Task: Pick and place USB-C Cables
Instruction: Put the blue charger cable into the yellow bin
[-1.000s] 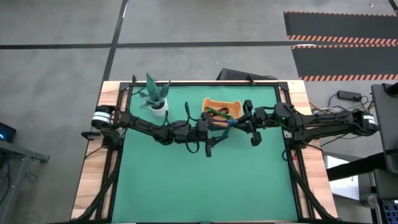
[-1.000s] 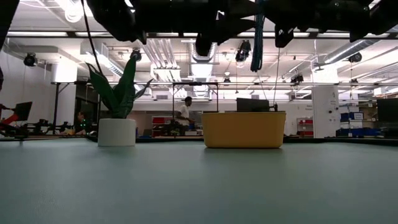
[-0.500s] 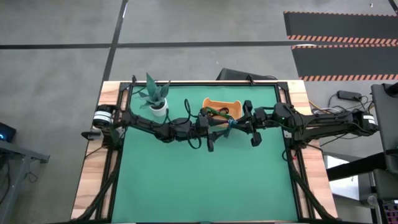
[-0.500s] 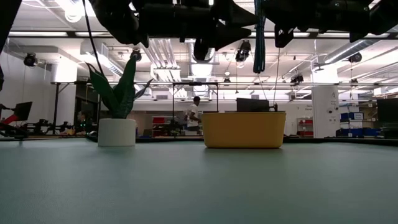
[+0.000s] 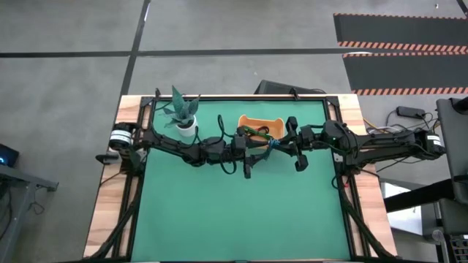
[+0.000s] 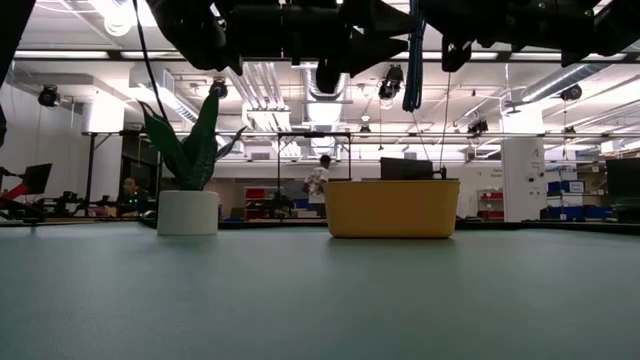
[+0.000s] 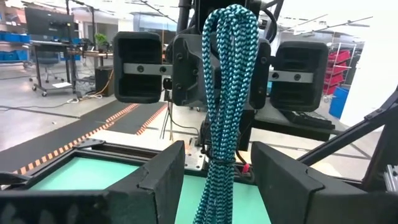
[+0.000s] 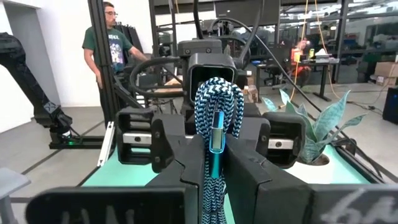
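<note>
Handing over the teal cable [image 8: 214, 134]: right jaws clamped on it, left jaws apart around it, needing closing.

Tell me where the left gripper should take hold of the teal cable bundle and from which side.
Grip the teal cable bundle on its straight doubled strands just below the looped top, probably coming level from the left arm's side. It hangs upright, pinched by the shut right gripper, and its strands already run down between the open left gripper fingers, facing the right one over the orange tray.
</note>
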Available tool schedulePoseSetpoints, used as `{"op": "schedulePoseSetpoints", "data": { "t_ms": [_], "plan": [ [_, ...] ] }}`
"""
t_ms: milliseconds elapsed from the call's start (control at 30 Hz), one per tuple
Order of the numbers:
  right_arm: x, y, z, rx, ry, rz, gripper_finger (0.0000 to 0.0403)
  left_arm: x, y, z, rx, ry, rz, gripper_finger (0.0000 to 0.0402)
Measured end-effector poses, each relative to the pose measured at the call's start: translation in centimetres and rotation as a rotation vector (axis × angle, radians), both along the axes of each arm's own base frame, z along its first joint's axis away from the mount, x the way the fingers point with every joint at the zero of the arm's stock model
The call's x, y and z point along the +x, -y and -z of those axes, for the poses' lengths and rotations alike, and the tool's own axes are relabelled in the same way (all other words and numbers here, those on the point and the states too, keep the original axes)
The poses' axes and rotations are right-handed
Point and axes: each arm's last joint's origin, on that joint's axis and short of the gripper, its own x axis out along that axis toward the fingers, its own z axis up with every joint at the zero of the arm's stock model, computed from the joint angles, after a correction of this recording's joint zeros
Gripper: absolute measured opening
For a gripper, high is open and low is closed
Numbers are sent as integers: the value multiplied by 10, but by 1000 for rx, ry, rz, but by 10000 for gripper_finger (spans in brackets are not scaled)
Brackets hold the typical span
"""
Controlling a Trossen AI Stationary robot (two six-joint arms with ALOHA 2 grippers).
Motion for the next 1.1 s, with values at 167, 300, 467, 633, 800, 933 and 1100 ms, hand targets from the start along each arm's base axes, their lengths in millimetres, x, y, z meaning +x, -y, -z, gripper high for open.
{"op": "schedulePoseSetpoints", "data": {
  "t_ms": [167, 300, 467, 633, 800, 933, 1100],
  "plan": [
    [0, 0, 0, -6, 5, 1, 36, 5, 0, 4, -2, 20, 1, 171],
    [0, 0, 0, -6, 4, 1, 36, 11, 0, 9, -1, 5, 1, 171],
    [0, 0, 0, -7, 4, 1, 36, 16, 1, 7, -1, 19, 1, 164],
    [0, 0, 0, -7, -4, 2, 36, 15, 1, 9, 0, 12, 2, 113],
    [0, 0, 1, -13, -4, 3, 36, 15, 1, 9, 0, 8, 4, 48],
    [0, 0, 1, -13, -6, 3, 36, 14, 1, 9, 0, 5, 5, 21],
    [0, 0, 1, 13, -13, 0, 55, 14, 1, 9, 0, 3, 4, 22]
  ]
}}
